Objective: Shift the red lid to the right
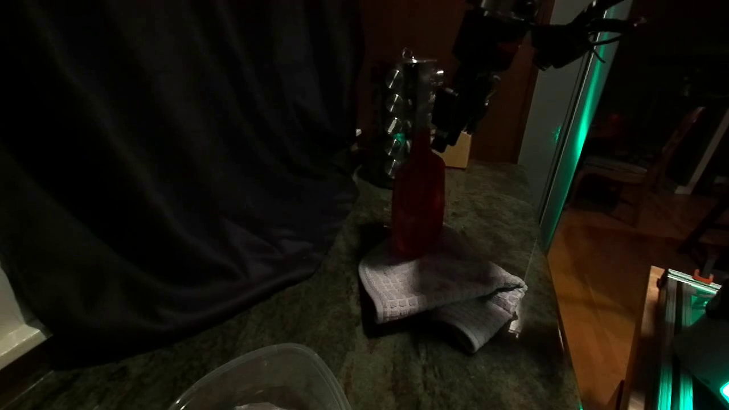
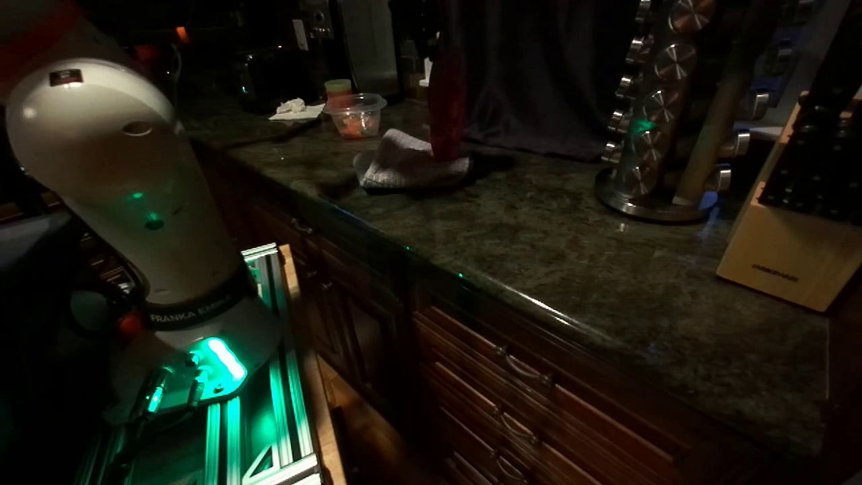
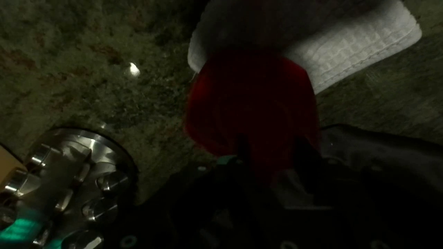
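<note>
"So, where's the lid point(image 1: 418, 199)?"

"Upright at the cloth's point(image 1: 438, 290) far end, in an exterior view; whether they touch, I can't tell. The tub point(image 1: 273, 367) sits near left."

"And the rack point(image 2: 656, 108)?"

"Right of the lid on the tabletop point(image 2: 539, 222), in an exterior view."

"The claw point(image 3: 270, 145)?"

"Murky in the wrist view, but clamped on the lid."

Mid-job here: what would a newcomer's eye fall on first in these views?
Probably the bright green light on the robot's base, at lower left in an exterior view. Next, the red lid, a tall dark-red shape over the pale cloth in both exterior views; contact between them is unclear. Then the rack of shiny round caps, at the wrist view's lower left.
</note>
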